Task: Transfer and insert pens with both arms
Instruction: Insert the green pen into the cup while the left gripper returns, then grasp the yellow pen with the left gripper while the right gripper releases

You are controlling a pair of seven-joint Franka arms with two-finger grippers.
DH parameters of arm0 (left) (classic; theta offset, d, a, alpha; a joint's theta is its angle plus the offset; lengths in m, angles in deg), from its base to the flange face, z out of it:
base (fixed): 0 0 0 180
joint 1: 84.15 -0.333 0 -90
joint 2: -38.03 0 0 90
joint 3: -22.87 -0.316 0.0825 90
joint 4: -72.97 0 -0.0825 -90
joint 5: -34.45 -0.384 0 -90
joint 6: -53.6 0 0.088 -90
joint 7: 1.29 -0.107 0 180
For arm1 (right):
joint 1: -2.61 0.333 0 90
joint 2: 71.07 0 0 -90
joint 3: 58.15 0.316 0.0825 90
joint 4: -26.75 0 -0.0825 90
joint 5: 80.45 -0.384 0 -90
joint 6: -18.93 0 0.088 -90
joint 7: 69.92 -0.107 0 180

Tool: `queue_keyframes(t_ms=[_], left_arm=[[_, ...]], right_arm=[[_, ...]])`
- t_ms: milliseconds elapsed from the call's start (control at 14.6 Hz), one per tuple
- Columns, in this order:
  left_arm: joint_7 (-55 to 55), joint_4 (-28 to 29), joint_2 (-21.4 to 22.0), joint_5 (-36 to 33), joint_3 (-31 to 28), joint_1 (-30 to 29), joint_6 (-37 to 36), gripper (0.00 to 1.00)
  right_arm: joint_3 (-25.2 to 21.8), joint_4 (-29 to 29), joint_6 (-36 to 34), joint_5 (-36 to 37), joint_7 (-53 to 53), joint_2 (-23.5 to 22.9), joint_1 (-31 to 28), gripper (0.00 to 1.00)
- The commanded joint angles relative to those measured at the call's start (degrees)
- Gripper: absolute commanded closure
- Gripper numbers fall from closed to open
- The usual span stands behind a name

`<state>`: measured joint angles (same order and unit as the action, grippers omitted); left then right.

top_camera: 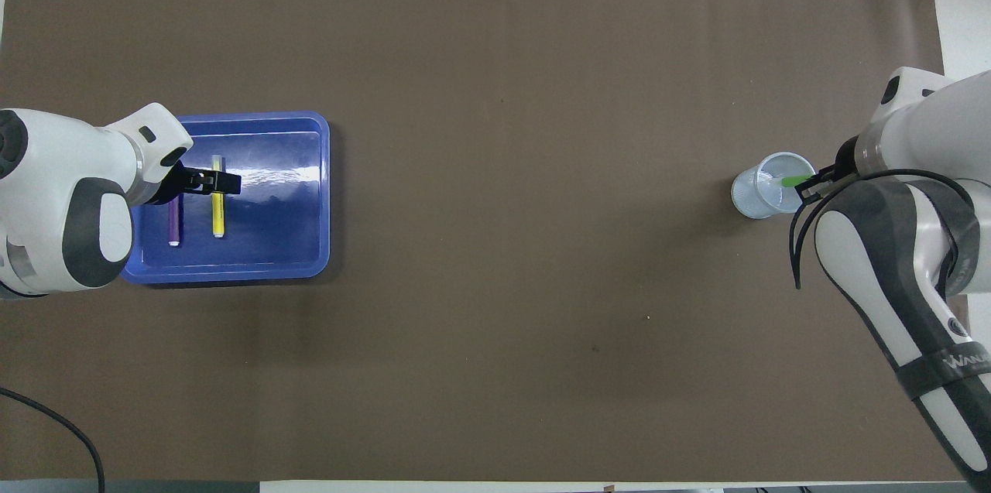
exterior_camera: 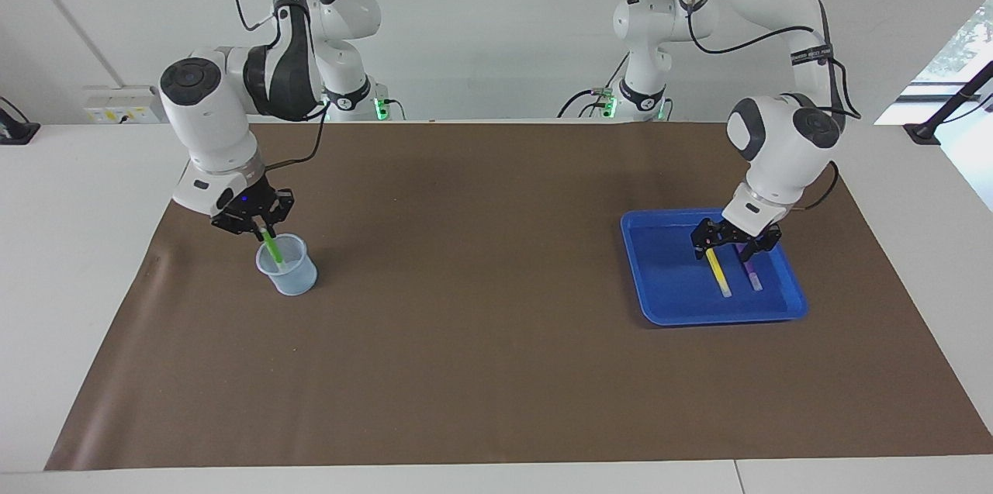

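The right gripper [exterior_camera: 261,228] is clamped on the upper end of the green pen [exterior_camera: 271,250], whose lower part already stands inside the pale cup [exterior_camera: 287,265] at the right arm's end of the brown mat [exterior_camera: 481,339]. The pen leans slightly, held high on its barrel, apparently so the fingers clear the cup's rim during insertion. It is judged not yet released.

The left gripper [exterior_camera: 735,240] hangs low over the blue tray [exterior_camera: 667,308] at the left arm's end, fingers spread wide, above the middle of the yellow pen [exterior_camera: 719,275], next to the purple pen [exterior_camera: 751,274]. Both pens lie flat and parallel in the tray, apart from one another. The stance suggests an approach for the next pick, most likely the yellow pen.

The facing view shows the pen's depth in the cup and the left gripper's height above the tray. The overhead view shows only a short green stub at the cup's mouth, but confirms the left gripper sits directly over the yellow pen rather than the purple one.
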<state>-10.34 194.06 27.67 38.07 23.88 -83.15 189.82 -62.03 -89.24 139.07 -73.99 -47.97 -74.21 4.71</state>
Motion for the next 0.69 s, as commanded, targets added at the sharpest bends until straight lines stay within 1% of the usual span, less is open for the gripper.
queue_keyframes(t_ms=[0,69,137,206,274,343,411,480,548,617], left_arm=[[-0.62,0.29,-3.07,-1.33,0.58,-0.38,4.48,0.02],[-0.53,0.29,-3.86,-1.33,0.58,-0.30,5.10,0.07],[-0.62,0.20,-4.22,-1.33,0.58,-0.47,5.37,0.09],[-0.70,0.11,-4.22,-1.33,0.58,-0.64,5.63,0.13],[-0.71,0.11,-4.22,-1.33,0.58,-0.99,5.64,0.26],[-0.71,0.03,-4.22,-1.33,0.49,-1.08,5.64,0.49],[-0.53,0.02,-4.31,-1.33,0.58,-1.52,5.55,0.82],[-0.36,0.02,-4.22,-1.33,0.49,-1.61,5.20,1.00],[-0.27,0.02,-4.22,-1.33,0.49,-1.61,5.02,1.00],[-0.18,0.02,-4.13,-1.33,0.49,-1.61,4.76,1.00]], right_arm=[[0.37,-5.12,3.95,0.13,1.08,2.61,-1.22,1.00],[0.37,-6.00,4.83,0.13,1.07,2.79,-1.30,1.00],[0.45,-6.27,5.01,-0.13,0.99,2.87,-1.31,1.00],[0.45,-6.45,5.01,-1.53,0.99,3.05,-1.31,1.00],[0.37,-6.45,5.01,-3.11,1.16,2.62,-1.48,1.00],[0.37,-6.62,5.01,-4.25,1.16,2.09,-1.66,1.00],[0.37,-6.54,4.92,-5.05,1.16,1.82,-1.66,0.95],[0.37,-6.27,4.75,-5.14,1.16,1.73,-1.57,0.91],[0.37,-6.19,4.75,-5.15,1.16,1.73,-1.66,0.83],[0.37,-6.01,4.66,-5.15,1.25,1.65,-1.66,0.68]])
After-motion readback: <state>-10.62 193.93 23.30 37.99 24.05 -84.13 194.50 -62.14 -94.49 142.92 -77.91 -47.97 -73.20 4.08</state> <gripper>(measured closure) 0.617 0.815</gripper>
